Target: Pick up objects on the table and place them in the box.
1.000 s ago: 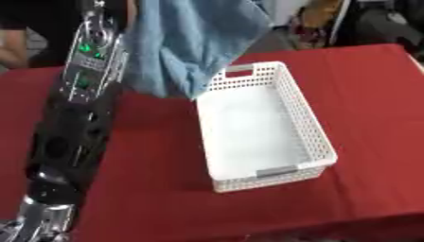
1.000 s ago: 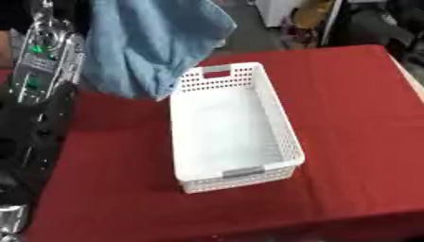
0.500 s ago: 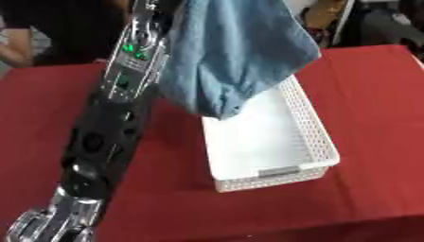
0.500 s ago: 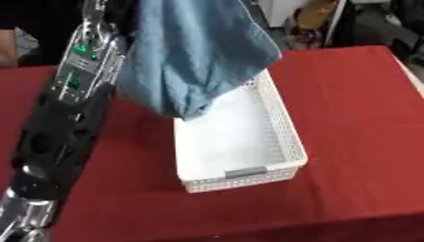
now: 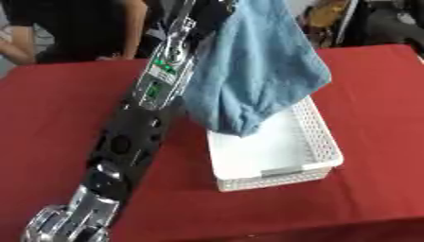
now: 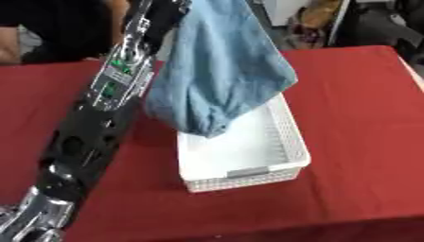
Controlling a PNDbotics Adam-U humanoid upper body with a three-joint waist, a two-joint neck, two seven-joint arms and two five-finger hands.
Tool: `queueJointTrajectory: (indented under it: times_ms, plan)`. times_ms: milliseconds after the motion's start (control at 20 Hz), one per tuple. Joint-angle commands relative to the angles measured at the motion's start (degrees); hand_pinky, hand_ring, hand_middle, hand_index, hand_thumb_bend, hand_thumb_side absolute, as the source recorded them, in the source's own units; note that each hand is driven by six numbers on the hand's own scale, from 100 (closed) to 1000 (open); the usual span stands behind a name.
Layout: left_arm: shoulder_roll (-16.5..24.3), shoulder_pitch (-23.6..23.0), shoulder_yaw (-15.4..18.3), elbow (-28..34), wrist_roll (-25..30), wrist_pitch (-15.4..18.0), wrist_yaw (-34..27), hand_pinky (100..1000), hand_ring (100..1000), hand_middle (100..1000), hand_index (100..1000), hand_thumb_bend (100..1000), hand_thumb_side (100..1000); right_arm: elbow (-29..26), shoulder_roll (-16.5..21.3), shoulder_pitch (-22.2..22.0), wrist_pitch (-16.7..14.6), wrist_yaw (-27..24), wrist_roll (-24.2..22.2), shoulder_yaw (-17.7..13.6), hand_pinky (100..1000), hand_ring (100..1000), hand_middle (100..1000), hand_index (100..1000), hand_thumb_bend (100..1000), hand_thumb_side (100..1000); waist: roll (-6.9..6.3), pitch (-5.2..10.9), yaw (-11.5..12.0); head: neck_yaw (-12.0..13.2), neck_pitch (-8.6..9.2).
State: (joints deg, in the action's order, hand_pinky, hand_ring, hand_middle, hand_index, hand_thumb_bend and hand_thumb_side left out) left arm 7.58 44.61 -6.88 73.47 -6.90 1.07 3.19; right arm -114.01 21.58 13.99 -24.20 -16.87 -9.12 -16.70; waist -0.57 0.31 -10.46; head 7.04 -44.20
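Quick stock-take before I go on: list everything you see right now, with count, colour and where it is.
Cloth: one, light blue, hanging from the top of the view, its lowest fold over the far left part of the basket.
Basket: one, white, perforated walls, on the table right of centre; the part that shows is bare inside.
Tablecloth: one, red, covering the table.
People: dark clothing at the far edge, a hand and forearm resting there.
Left arm: one, black with silver joints and green lights, running from the lower left corner up to the cloth's top.
Left hand: at the top edge behind the cloth, fingers cannot be made out.
Right hand: not in view.
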Motion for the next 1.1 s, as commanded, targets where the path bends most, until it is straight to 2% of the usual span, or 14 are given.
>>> queueJointTrajectory:
  times_ms: [50,150,200,250,300,450,500,550,600,650,700,750,900,1100]
  plan:
    - [-0.2,1.0,-0.9,-3.4,-0.5,0.0,2.7,100,100,233,266,100,416,-0.6,0.6,0.8,-0.2,-0.2,0.1,-0.1,814,892,869,956,100,941,0.23,0.37,-0.1,0.2,0.08]
    - [-0.4,0.8,-2.0,-6.1,-0.2,-0.2,5.7,100,100,278,329,100,430,-0.6,0.6,0.8,-0.3,-0.1,0.0,-0.1,814,891,869,955,100,941,0.21,0.33,-0.1,0.2,0.08]
    - [-0.5,0.8,-2.4,-7.3,0.1,-0.2,7.4,100,100,244,283,100,420,-0.6,0.6,0.9,-0.3,-0.1,0.0,-0.1,814,891,869,955,100,941,0.22,0.31,-0.1,0.2,0.08]
    - [-0.6,0.8,-2.5,-8.1,0.3,-0.2,8.8,100,100,303,348,100,100,-0.6,0.6,0.9,-0.3,-0.1,0.0,-0.1,814,891,869,955,100,942,0.22,0.30,-0.1,0.1,0.08]
    - [-0.6,0.8,-2.9,-9.4,0.5,-0.4,10.7,100,100,311,351,100,417,-0.6,0.6,0.9,-0.3,-0.1,0.0,-0.1,814,891,869,955,100,942,0.21,0.26,-0.1,0.2,0.08]
    - [-1.0,0.8,-3.9,-12.9,0.3,0.1,16.6,100,155,478,502,100,468,-0.6,0.6,1.0,-0.4,-0.1,-0.1,0.0,814,891,869,955,100,942,0.19,0.18,-0.1,0.3,0.08]
    - [-1.1,0.8,-4.2,-14.0,0.0,0.5,19.1,100,236,534,570,100,520,-0.6,0.6,1.0,-0.4,-0.1,-0.2,0.1,814,891,869,955,100,942,0.17,0.16,-0.2,0.3,0.08]
    - [-1.3,0.8,-4.3,-14.9,-0.3,0.9,21.3,281,442,710,754,116,587,-0.6,0.6,1.0,-0.4,-0.2,-0.2,0.1,814,891,869,955,100,942,0.16,0.15,-0.2,0.3,0.08]
    - [-1.1,0.9,-5.1,-15.6,0.5,1.3,24.8,433,608,825,874,342,632,-0.6,0.6,1.1,-0.4,-0.2,-0.2,0.1,814,891,869,955,100,942,0.12,0.13,-0.2,0.3,0.08]
    - [-1.3,0.8,-5.0,-16.0,0.9,1.6,27.6,372,537,782,831,260,615,-0.6,0.6,1.1,-0.4,-0.2,-0.2,0.1,814,891,869,955,100,942,0.13,0.12,-0.2,0.3,0.08]
    - [-1.1,1.0,-5.6,-16.2,2.3,1.8,32.1,570,764,913,960,506,694,-0.6,0.6,1.1,-0.4,-0.2,-0.2,0.1,814,891,869,955,100,942,0.08,0.12,-0.2,0.3,0.08]
    - [-0.8,1.1,-6.1,-15.9,4.0,1.9,37.3,723,879,993,1000,654,765,-0.6,0.6,1.2,-0.4,-0.2,-0.2,0.1,814,891,869,955,100,942,0.05,0.14,-0.2,0.2,0.08]
    - [-0.9,1.4,-5.6,-13.0,8.6,2.0,50.5,788,918,1000,1000,738,797,-0.6,0.6,1.2,-0.3,-0.1,-0.2,0.1,814,891,869,955,100,942,0.03,0.20,-0.2,0.2,0.08]
    - [-1.2,1.5,-4.9,-8.9,11.5,2.1,57.3,813,932,1000,1000,766,805,-0.6,0.5,1.2,-0.3,-0.1,-0.2,0.1,814,890,869,954,100,943,0.03,0.31,-0.2,0.2,0.08]
